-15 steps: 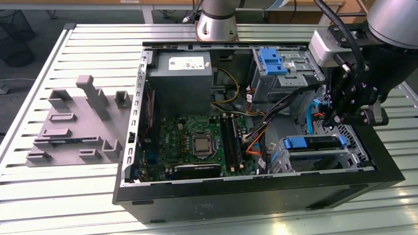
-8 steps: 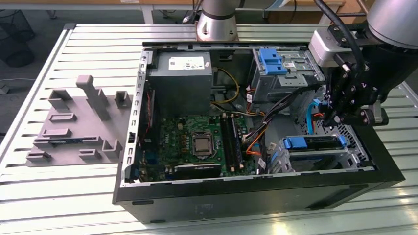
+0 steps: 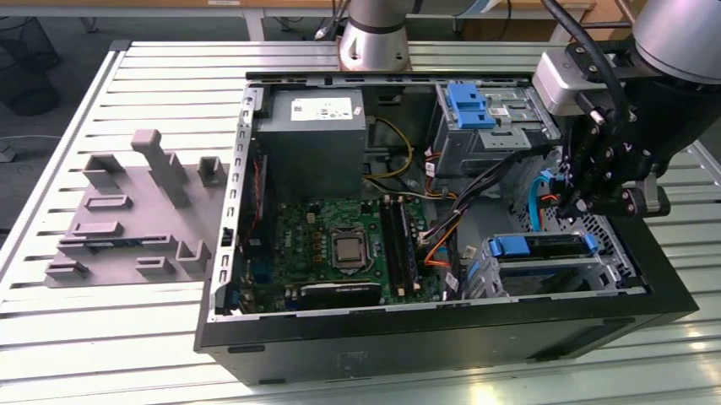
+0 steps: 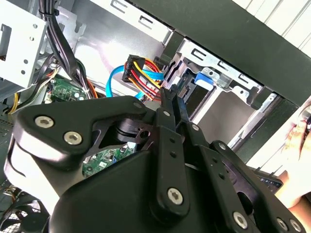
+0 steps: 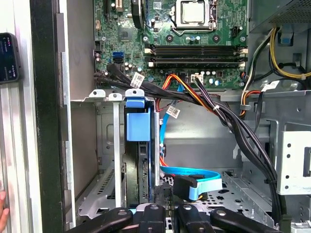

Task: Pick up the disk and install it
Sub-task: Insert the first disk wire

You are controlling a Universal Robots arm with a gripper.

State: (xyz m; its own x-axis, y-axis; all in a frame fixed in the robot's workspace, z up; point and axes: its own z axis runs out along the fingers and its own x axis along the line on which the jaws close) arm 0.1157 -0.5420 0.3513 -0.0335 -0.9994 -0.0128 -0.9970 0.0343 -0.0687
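In its bay, the disk (image 5: 136,145); pincer (image 5: 167,213) seemingly beside it.

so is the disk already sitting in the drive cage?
Yes, in the exterior view the disk with its blue bracket sits in the cage at the case's corner, below the gripper.

Lab or workshop: open computer case (image 3: 451,329) on slatted metal table (image 3: 135,76) (grey fixture plate (image 3: 124,219) beside it).
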